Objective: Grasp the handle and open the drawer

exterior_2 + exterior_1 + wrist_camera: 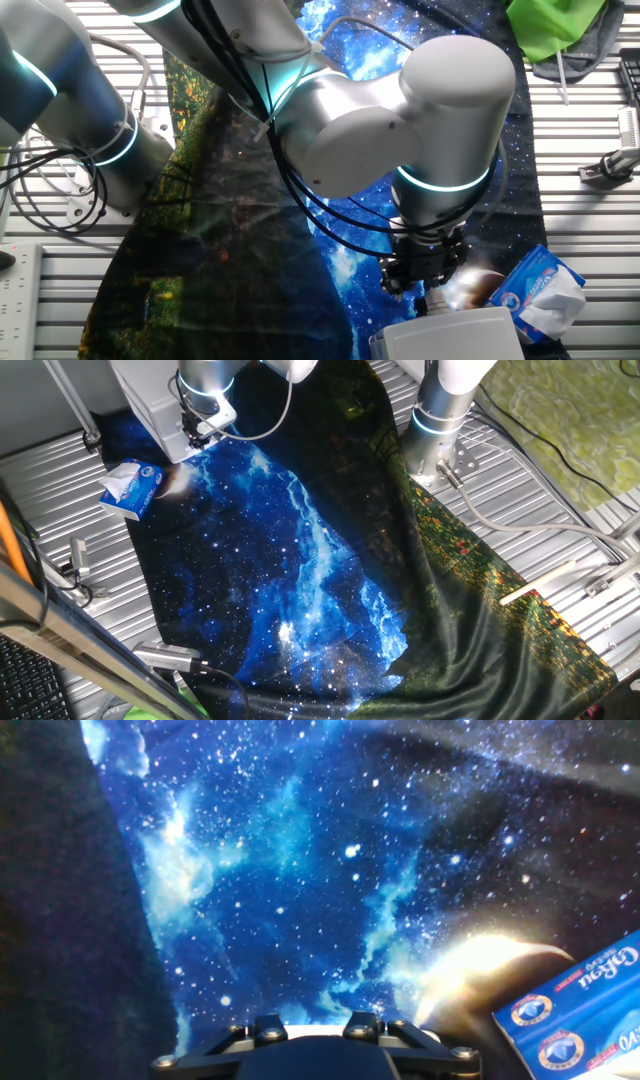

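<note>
Gripper (203, 428) hangs at the front face of the pale drawer unit (150, 405) in one fixed view, its dark fingers pressed close against the box, too small to show whether they stand apart or clamp a handle. Just beside it, toward the table edge, a blue-and-white carton (131, 489) lies tilted on the starry cloth (270, 570), and behind it a second arm's base (437, 420) stands on the cloth's dark green side. From the other fixed view, the gripper (424, 272) points down under the bulky silver arm (400, 120), right in front of the drawer unit's front face; the carton (540, 290) sits just to its side, tissue showing at its end. Whether the jaws are parted cannot be told. The hand view shows only the gripper's black mount (315, 1045) at the bottom, starry cloth (300, 870) ahead, and the carton's corner (580, 1015) near the lower right.
</note>
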Motion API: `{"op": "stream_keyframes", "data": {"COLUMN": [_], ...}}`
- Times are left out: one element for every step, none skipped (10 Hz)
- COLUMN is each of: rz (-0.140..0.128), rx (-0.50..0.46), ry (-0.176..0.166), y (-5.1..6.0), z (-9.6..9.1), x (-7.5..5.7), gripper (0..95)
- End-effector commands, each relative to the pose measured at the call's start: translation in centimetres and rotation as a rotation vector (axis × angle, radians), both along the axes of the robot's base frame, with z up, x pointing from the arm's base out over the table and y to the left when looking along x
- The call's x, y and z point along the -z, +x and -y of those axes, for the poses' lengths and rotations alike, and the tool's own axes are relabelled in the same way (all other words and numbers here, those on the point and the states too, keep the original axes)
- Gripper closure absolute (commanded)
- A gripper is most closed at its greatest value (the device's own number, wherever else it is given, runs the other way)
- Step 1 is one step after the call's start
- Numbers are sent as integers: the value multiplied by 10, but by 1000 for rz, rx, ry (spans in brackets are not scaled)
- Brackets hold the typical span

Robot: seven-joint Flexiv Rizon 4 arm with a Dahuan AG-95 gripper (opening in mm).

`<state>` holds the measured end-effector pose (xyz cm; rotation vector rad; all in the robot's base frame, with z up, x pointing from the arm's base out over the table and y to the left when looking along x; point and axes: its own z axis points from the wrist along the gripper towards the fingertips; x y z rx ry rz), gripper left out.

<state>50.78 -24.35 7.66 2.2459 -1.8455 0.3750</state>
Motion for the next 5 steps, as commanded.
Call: {"op": "stream_keyframes", "data": {"rz": [3,4,6,7,7], "rx": [-1,0,-2,-3,-5], "ry": [-1,-1,-2,-2,-2], "y": [1,1,1,2,2], "z": [1,1,2,4,5], "x": [-1,-1,0,0,0], "gripper": [570,570,570,570,570]}}
